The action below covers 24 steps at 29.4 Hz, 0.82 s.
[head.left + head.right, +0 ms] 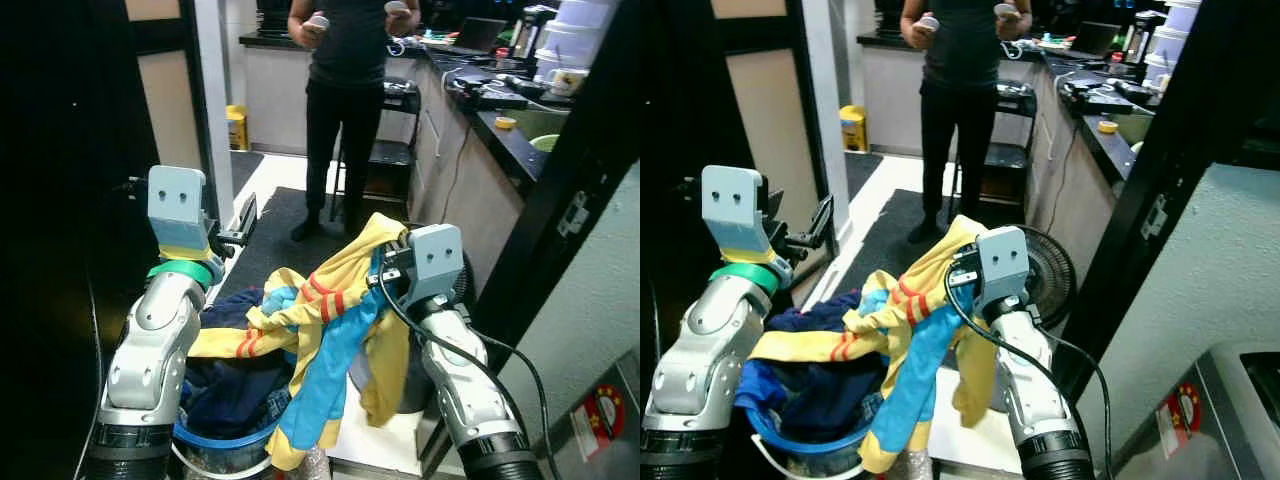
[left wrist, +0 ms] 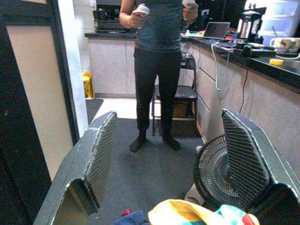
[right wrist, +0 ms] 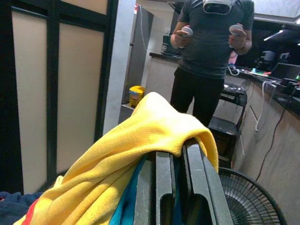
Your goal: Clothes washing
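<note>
Low in the frame, the blue laundry basket (image 1: 225,440) brims with clothes, and the right hand (image 3: 171,187) is clenched on a yellow-and-blue garment (image 1: 335,330) at centre. Its long tail could snag the dark clothes (image 1: 235,385) and drag them out, while the left hand (image 2: 164,159) hovers released at left.

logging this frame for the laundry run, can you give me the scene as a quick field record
right end effector: shut on the yellow and blue garment, held raised above the basket
left end effector: open, holding nothing, raised beside the basket
basket: blue rim, on the floor in front of the robot, dark blue clothes inside
garment: drapes from the right end effector down over the basket
fan: on the floor behind the right arm
person: stands ahead by the counter, holding controllers
</note>
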### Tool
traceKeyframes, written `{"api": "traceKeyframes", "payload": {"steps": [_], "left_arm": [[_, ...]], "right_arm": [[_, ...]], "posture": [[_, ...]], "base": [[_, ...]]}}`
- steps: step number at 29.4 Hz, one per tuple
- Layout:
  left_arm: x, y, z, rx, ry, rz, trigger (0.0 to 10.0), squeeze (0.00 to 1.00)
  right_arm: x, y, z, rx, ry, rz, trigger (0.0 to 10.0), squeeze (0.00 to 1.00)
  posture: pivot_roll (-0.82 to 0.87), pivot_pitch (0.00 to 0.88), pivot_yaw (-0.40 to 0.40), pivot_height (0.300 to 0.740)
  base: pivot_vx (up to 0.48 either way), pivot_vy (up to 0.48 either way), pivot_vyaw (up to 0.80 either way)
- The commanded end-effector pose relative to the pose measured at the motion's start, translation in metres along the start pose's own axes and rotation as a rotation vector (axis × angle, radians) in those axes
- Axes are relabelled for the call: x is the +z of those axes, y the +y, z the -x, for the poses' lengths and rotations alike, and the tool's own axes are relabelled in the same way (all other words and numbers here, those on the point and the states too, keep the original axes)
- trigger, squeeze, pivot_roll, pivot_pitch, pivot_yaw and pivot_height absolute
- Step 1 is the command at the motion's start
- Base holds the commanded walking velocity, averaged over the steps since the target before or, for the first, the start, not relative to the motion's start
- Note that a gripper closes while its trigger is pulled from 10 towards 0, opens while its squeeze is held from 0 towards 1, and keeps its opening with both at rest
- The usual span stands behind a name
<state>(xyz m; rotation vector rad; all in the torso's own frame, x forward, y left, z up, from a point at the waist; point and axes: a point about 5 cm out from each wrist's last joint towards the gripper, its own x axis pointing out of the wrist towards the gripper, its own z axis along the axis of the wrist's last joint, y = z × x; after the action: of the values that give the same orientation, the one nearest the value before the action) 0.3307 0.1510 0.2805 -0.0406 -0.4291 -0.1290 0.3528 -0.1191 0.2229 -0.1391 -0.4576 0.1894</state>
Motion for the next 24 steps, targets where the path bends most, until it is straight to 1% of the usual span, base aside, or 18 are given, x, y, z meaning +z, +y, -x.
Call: {"api": "traceKeyframes", "payload": {"steps": [1,3,4,8,18,20,22,23,24], "left_arm": [[-0.003,0.0,0.001,0.0,0.013,0.0,10.0,0.0],[-0.003,0.0,0.001,0.0,0.014,0.0,10.0,0.0],[-0.004,-0.001,0.001,-0.002,0.015,0.0,10.0,0.0],[-0.005,-0.001,0.0,-0.004,0.019,0.001,10.0,0.0],[-0.002,0.001,-0.001,-0.005,0.014,-0.006,10.0,0.0],[0.0,0.001,-0.001,-0.005,0.01,-0.006,10.0,0.0],[0.005,0.002,-0.003,-0.011,-0.007,-0.016,10.0,0.0],[0.005,0.002,-0.003,-0.011,-0.007,-0.016,10.0,0.0],[0.01,0.003,-0.005,-0.02,-0.02,-0.027,10.0,0.0]], "right_arm": [[0.006,-0.002,-0.003,-0.013,-0.032,0.004,10.0,0.0],[0.006,-0.002,-0.004,-0.013,-0.032,0.003,10.0,0.0],[0.005,-0.002,-0.004,-0.013,-0.029,-0.003,10.0,0.0],[0.005,-0.002,-0.004,-0.02,-0.02,-0.032,10.0,0.0],[0.012,-0.005,-0.008,-0.036,-0.044,-0.044,10.0,0.0],[0.012,-0.005,-0.009,-0.038,-0.046,-0.05,10.0,0.0],[0.015,-0.005,-0.01,-0.05,-0.054,-0.083,10.0,0.0],[0.015,-0.005,-0.01,-0.05,-0.054,-0.083,10.0,0.0],[0.018,-0.005,-0.012,-0.053,-0.065,-0.096,10.0,0.0]], "posture": [[0.0,0.033,0.011,0.74],[0.0,0.033,0.011,0.74],[0.0,0.034,0.012,0.74],[0.0,0.036,0.014,0.74],[0.0,0.036,0.017,0.74],[0.01,0.036,0.018,0.74],[0.01,0.036,0.02,0.74],[0.01,0.036,0.02,0.74],[0.01,0.036,0.023,0.74]], "base": [[0.0,0.0,0.0],[0.0,0.0,0.0],[0.0,0.0,-0.61],[0.0,0.0,-0.8],[0.0,0.0,-0.8],[0.0,0.0,-0.8],[0.0,0.0,-0.8],[0.0,0.0,-0.8],[0.0,0.0,-0.8]]}}
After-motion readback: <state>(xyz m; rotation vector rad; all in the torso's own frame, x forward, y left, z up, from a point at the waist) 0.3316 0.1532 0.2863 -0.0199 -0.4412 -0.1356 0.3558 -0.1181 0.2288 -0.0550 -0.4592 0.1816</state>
